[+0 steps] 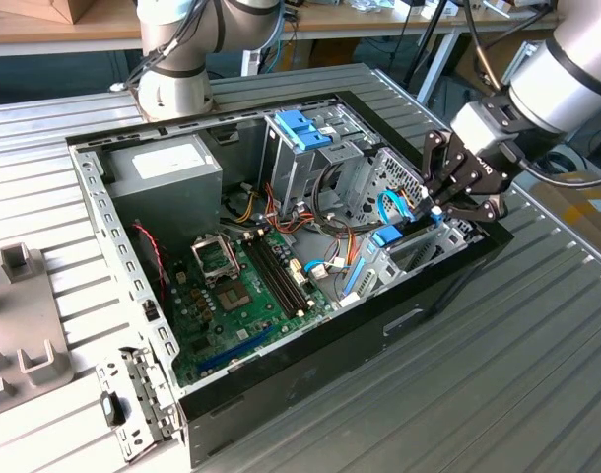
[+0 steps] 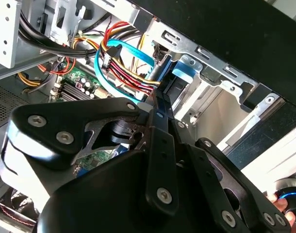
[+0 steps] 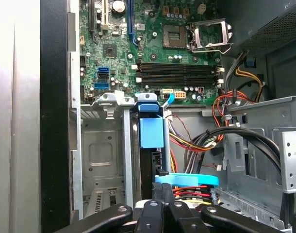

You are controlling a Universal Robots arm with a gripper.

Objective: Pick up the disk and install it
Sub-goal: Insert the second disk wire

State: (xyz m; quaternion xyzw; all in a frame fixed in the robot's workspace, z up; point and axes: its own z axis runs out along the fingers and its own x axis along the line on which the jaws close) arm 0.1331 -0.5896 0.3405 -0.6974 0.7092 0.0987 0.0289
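Disk (image 3: 151, 132) seated edge-on in bay at case's 3 o'clock; my claw (image 1: 456, 202) narrow above it; install step, seating check due.

Exterior view: high, oblique over open computer case (image 1: 281, 394). Both wrist views: close inside, sharing drive bay (image 3: 150, 131).

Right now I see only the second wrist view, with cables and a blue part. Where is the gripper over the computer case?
Observer: In the exterior view the gripper hangs over the drive bay, at the corner of the case on the exterior view's right.
Operator: Is the disk in that bay?
Observer: In the first wrist view the disk, with its blue frame, stands on edge in a bay slot, close to the gripper. I cannot tell if it is fully seated.
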